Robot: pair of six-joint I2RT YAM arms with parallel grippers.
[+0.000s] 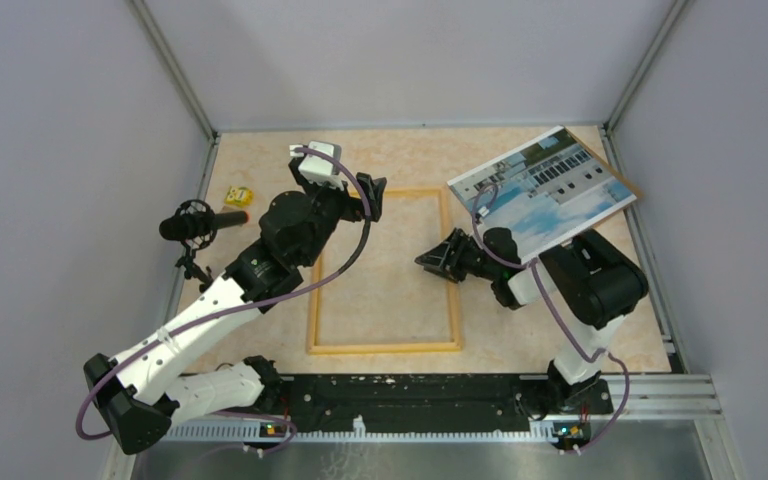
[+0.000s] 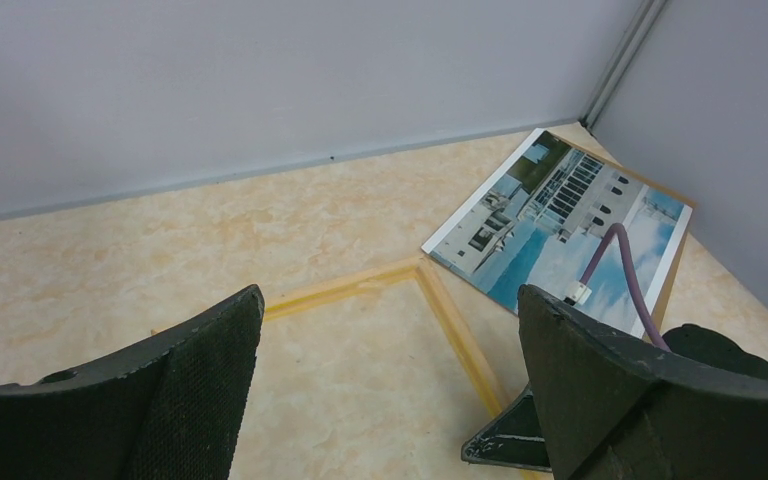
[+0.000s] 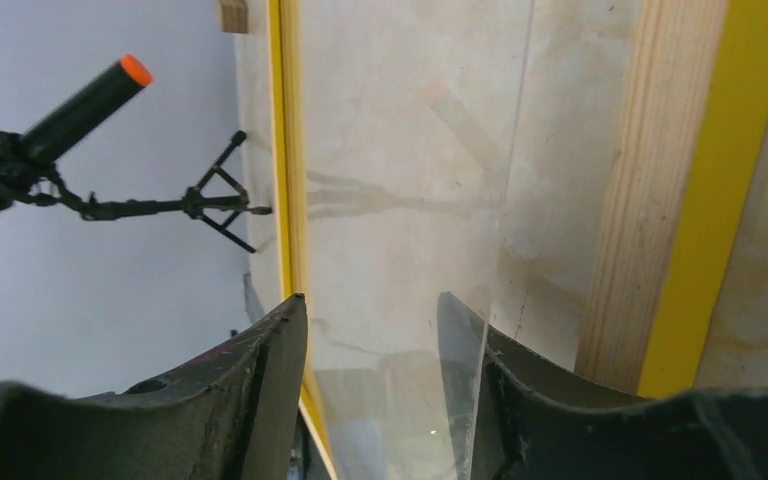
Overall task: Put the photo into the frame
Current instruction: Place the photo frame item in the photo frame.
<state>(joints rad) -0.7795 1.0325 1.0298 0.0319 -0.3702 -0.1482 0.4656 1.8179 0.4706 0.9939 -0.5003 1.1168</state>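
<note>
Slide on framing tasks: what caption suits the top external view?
The frame lies flat at centre; the photo rests outside it, toward the far right corner.

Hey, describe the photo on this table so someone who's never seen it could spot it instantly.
Look to the far right corner of the table, beyond the right arm. The photo lies there at an angle, right of the yellow-edged frame. It is the only printed sheet: a white building over blue water.

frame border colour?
The frame is yellow-orange, with a pale bare-wood strip beside it; clearest in the right wrist view.
</note>
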